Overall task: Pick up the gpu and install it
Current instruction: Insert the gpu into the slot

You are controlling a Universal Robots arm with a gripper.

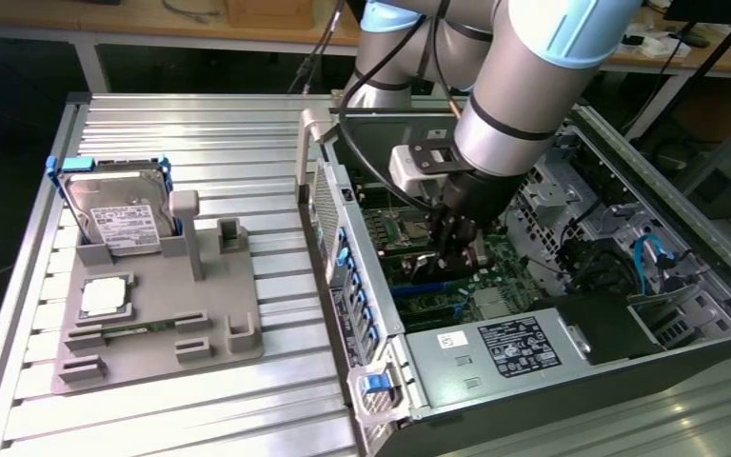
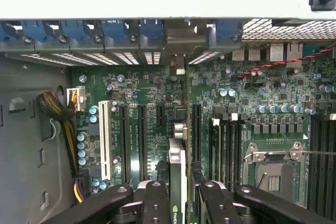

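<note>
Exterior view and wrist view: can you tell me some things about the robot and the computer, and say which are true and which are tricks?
1. The end effector holds the thin dark gpu card above the green motherboard. True.
2. The silver white-labelled hard drive lies inside the black computer case. False: it stands in a blue frame on the grey plastic fixture, outside the case.
3. The small square silver CPU chip rests on the grey plastic fixture. True.
4. The end effector hangs over the grey plastic fixture. False: it is inside the black computer case.
</note>
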